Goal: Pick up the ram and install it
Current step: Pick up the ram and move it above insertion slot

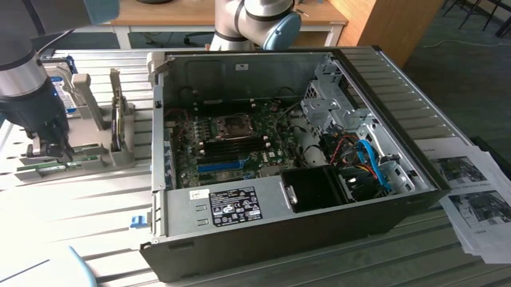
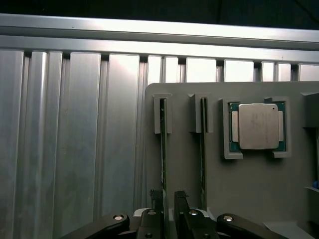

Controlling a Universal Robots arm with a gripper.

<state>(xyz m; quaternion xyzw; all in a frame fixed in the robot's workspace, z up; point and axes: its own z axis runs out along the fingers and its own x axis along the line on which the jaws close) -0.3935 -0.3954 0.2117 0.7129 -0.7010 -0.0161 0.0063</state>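
Ram point(image 2: 163, 149) edge-up between parted jaws, processor point(image 2: 257, 126) beside, in wrist view

Ribbed aluminium table point(image 1: 80, 191), glare on slats; wooden desk point(image 1: 176, 21) and cabinet point(image 1: 387, 27) behind; dark carpet floor point(image 1: 467, 78).

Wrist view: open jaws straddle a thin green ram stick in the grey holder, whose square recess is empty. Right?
Not empty: the wrist view shows a square silver-capped processor seated there. The gripper does straddle the thin green ram stick in the grey holder.
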